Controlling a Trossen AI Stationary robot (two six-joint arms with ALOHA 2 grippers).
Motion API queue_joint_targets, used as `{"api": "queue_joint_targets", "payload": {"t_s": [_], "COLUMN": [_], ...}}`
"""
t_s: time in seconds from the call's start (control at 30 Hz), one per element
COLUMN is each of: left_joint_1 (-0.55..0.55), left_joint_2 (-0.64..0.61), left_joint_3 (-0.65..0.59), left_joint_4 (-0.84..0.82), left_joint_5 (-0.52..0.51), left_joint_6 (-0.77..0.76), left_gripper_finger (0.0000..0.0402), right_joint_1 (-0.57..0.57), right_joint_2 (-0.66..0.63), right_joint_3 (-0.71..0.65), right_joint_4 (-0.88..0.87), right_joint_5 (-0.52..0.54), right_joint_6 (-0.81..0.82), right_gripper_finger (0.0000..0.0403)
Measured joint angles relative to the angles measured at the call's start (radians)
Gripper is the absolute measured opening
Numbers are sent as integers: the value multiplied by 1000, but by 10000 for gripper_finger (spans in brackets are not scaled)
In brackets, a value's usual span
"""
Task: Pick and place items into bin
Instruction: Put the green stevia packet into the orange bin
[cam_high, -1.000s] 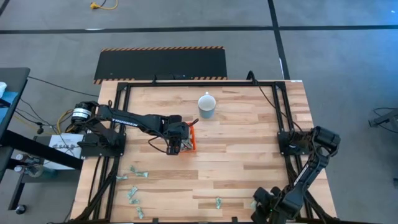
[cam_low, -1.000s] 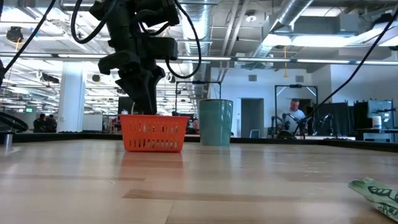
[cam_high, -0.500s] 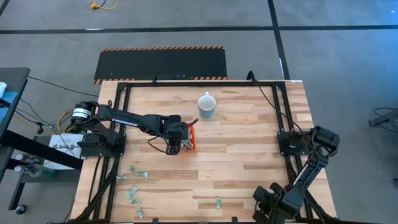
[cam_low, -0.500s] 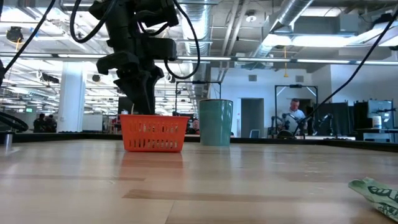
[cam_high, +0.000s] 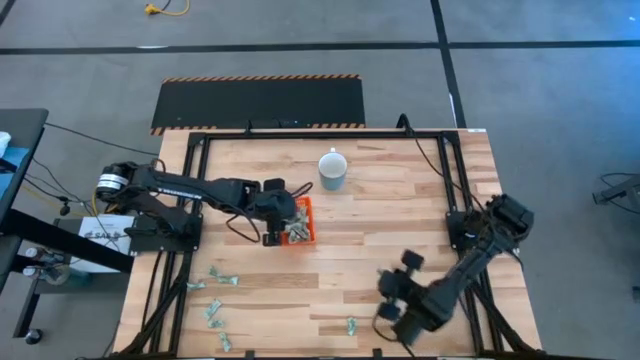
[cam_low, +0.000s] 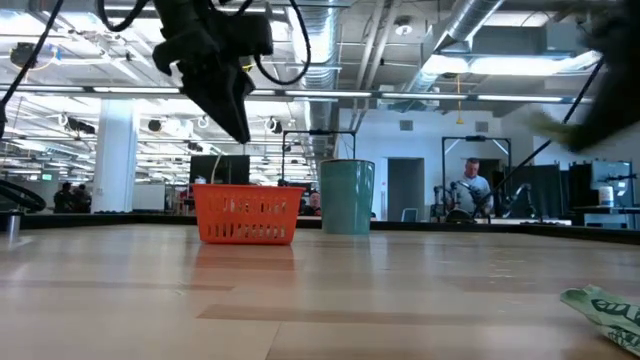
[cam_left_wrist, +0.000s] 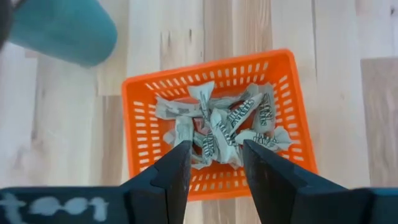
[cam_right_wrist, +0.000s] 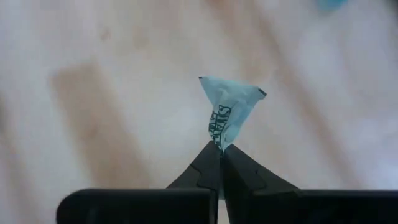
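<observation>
Wooden planks of the table (cam_high: 400, 215) fill my overhead feed, and near their middle sits the orange bin (cam_high: 303, 220), already holding a heap of wrapped items (cam_left_wrist: 217, 127). My left gripper (cam_left_wrist: 214, 163) hangs just above the bin, its fingers (cam_left_wrist: 177, 165) apart with nothing between them. Behind the bin, close to it, stands the pale mug (cam_high: 332, 169). More loose items (cam_high: 214, 312) lie scattered along the near left part of the table, one alone (cam_high: 351, 325) near the front middle. My right gripper (cam_right_wrist: 221, 152) is over the front right area, jaws pressed together on one wrapped piece (cam_right_wrist: 229, 111), lifted clear of the wood.
</observation>
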Motion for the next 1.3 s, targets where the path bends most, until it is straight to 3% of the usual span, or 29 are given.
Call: {"api": "queue_joint_targets", "payload": {"t_s": [0.1,0.23,0.4,0.53,0.87,1.1,1.3], "left_joint_1": [0,0,1,1,1,1,1], "left_joint_2": [-30,-64,-84,-85,-84,-84,-84], "left_joint_3": [0,0,0,0,-1,-1,-1], "left_joint_4": [-6,-40,-100,-153,-181,-177,-174], "left_joint_5": [-4,-48,-140,-174,-178,-174,-165], "left_joint_6": [0,0,-8,-27,-61,-79,-88], "left_gripper_finger": [137,137,137,137,137,137,137], "right_joint_1": [-101,-253,-428,-559,-782,-820,-819], "right_joint_2": [-19,-61,-101,-104,-15,37,37], "right_joint_3": [0,0,0,0,0,1,0], "right_joint_4": [54,244,587,769,980,1032,1042], "right_joint_5": [73,69,-105,-274,-664,-706,-706], "right_joint_6": [-173,-494,-947,-1158,-1284,-1284,-1261], "right_gripper_finger": [1,1,1,1,1,10,67]}}
